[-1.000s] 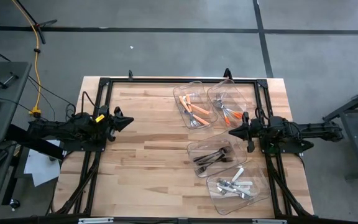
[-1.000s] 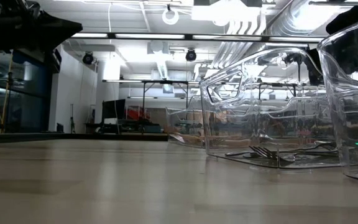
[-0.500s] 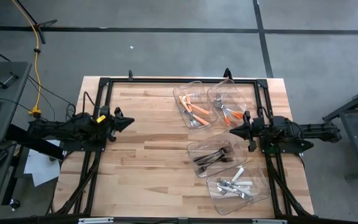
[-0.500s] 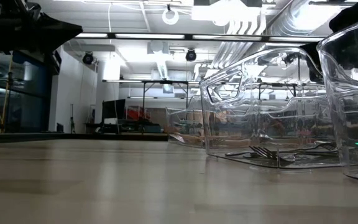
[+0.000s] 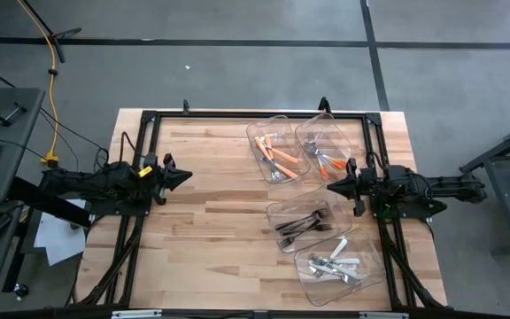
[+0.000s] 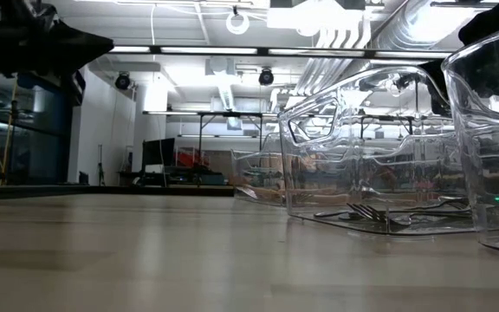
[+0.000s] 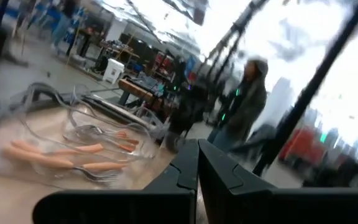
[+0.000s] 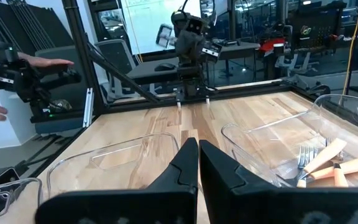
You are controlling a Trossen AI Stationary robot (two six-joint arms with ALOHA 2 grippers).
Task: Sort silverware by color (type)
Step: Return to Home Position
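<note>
The left gripper (image 5: 186, 175) sits high over the left part of the wooden table (image 5: 211, 239), at the end of its folded arm, pointing toward the middle. The left wrist view shows its two fingers pressed together with only a thin seam between them and nothing held. Right of centre stand four clear bins, and all the cutlery in view lies inside them. The first upper bin (image 5: 255, 133) holds orange-handled silverware (image 5: 280, 156), forks among it, lying slantwise on the floor of the bin. The second upper bin (image 5: 329, 119), just beside it to the right, holds a second lot of orange-handled pieces (image 5: 328, 163). Nearer the front edge, the middle bin (image 5: 273, 211) contains dark metal silverware (image 5: 299, 223); the low view shows fork tines resting flat on its bottom. The nearest bin (image 5: 374, 257), touching or almost touching the middle one, contains white-handled silverware (image 5: 335, 264). The right gripper (image 5: 329, 187) rests over the right side of the table, between the second upper bin and the middle bin, pointing toward the centre. The right wrist view shows its fingers closed against each other and empty. Beyond the table, the left wrist view shows a person in a hooded jacket (image 7: 247, 99).
</note>
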